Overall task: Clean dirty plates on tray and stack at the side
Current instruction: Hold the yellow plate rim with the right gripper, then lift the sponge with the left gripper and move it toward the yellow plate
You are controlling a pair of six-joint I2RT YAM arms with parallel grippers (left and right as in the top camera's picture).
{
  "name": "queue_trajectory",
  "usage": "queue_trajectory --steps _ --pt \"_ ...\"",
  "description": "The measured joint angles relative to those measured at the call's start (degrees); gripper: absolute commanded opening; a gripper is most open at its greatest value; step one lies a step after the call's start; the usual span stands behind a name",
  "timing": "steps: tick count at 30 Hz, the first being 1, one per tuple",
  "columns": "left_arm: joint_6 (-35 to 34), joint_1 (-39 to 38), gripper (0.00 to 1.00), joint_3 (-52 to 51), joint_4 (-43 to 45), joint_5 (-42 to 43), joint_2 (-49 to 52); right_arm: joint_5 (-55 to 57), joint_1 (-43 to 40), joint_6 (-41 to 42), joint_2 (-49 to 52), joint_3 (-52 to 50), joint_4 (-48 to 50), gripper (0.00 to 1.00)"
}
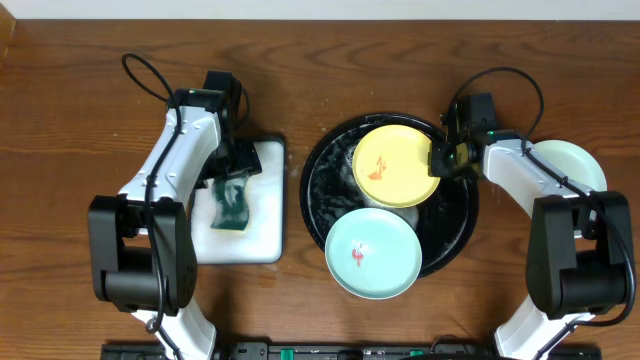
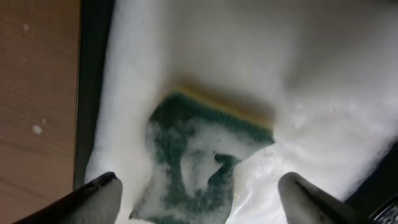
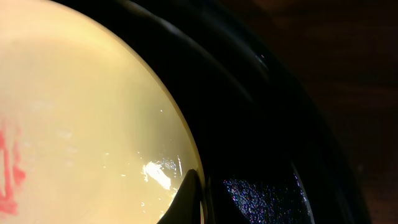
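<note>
Mia: Looking from the front of the black tray (image 1: 452, 235), what is sitting closest to us?

Ben: A green plate (image 1: 372, 256) is lying over the tray's front rim. A red mark (image 1: 357, 258) is showing in its middle.

Mia: What is the right claw (image 1: 443, 160) doing?

Ben: It is clenching the right edge of the yellow plate (image 1: 395, 165), which is lying farther back inside the tray. One finger (image 3: 186, 196) is pressing on the rim.

Mia: Is that plate clean?

Ben: No, a red smear (image 3: 9, 168) is showing on it. I am thinking the claw should be tipping it up slowly, so the wet rim is not slipping out.

Mia: And the left claw (image 2: 199, 190)?

Ben: It is hanging wide open over the soapy sponge (image 2: 199, 143), on the white tray (image 1: 262, 235) left of the black tray. It should be going straight down and squeezing the sponge at its middle.

Mia: Anything else?

Ben: A second green plate (image 1: 575, 160) is lying right of the black tray, outside it.
</note>
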Motion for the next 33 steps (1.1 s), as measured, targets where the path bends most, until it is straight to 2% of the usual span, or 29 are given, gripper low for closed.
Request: queue_trajectory --steps 5,9,12,15,16,17,18,27,33 --pt "0.1 -0.4 0.72 -4.7 4.7 0.0 0.0 0.0 0.0 0.0 0.0 0.3 -0.9 0.01" --pt "0.0 -0.8 0.61 -9.1 6.4 0.0 0.0 0.1 0.0 0.0 0.0 0.3 -1.1 0.01" --pt "-0.1 -0.8 0.46 -11.3 9.6 -0.2 0.0 0.1 0.0 0.0 0.0 0.3 -1.1 0.01" --pt "0.2 -1.0 0.43 -13.1 13.1 -0.4 -0.1 0.1 0.0 0.0 0.0 0.3 -1.1 0.01" --pt "0.2 -1.0 0.37 -13.8 13.9 -0.5 -0.4 0.1 0.0 0.0 0.0 0.3 -1.1 0.01" --pt "0.0 -1.0 0.26 -14.4 14.5 -0.5 -0.7 0.1 0.0 0.0 0.0 0.3 -1.1 0.01" --pt "-0.1 -1.0 0.08 -14.9 14.8 -0.7 -1.0 0.1 0.0 0.0 0.0 0.3 -1.1 0.01" --pt "1.1 -0.8 0.08 -15.3 13.7 -2.3 -1.3 0.1 0.0 0.0 0.0 0.3 -1.1 0.01" --pt "1.4 -1.1 0.07 -9.7 4.8 -0.3 -1.4 0.1 0.0 0.0 0.0 0.3 -1.1 0.01"
